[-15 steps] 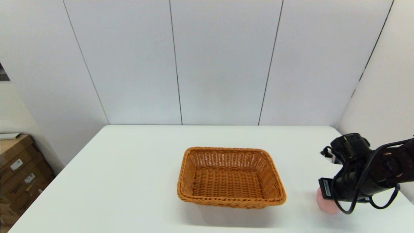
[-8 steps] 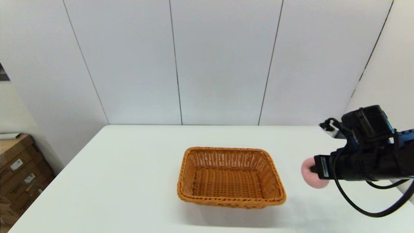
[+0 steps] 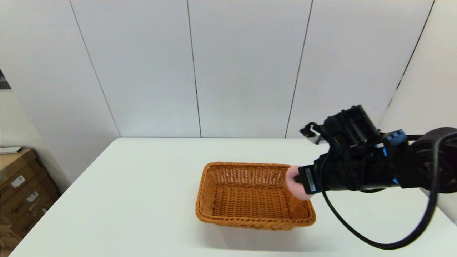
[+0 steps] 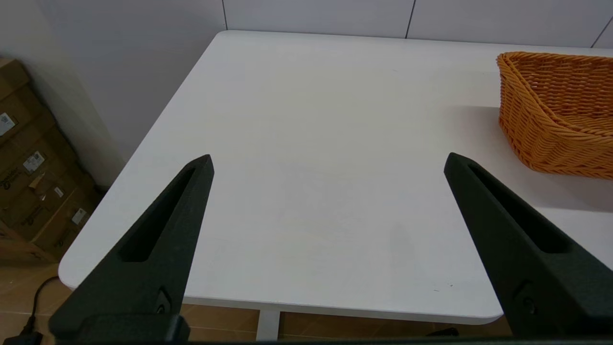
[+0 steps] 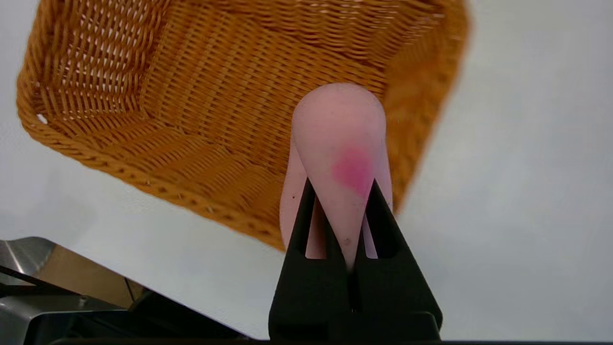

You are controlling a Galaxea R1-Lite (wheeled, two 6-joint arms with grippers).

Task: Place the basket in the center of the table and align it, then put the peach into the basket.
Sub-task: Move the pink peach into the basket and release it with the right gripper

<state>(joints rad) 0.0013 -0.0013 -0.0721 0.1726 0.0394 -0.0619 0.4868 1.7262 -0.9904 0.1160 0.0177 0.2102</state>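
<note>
The orange-brown wicker basket point(image 3: 254, 195) sits near the middle of the white table point(image 3: 142, 185) and holds nothing. My right gripper point(image 3: 301, 182) is shut on the pale pink peach point(image 3: 294, 182), holding it in the air just over the basket's right rim. In the right wrist view the peach point(image 5: 341, 143) with its pink-red blotch is squeezed between the black fingers point(image 5: 306, 215), with the basket point(image 5: 191, 105) below it. My left gripper point(image 4: 328, 165) hangs open over the table's left part, well away from the basket point(image 4: 555, 110).
Cardboard boxes point(image 3: 21, 189) stand on the floor left of the table. White wall panels rise behind the table's far edge. A black cable point(image 3: 392, 235) loops under my right arm.
My right gripper lifted the peach off the table at the right and carried it leftward, up over the basket's right rim. The basket stayed put.
</note>
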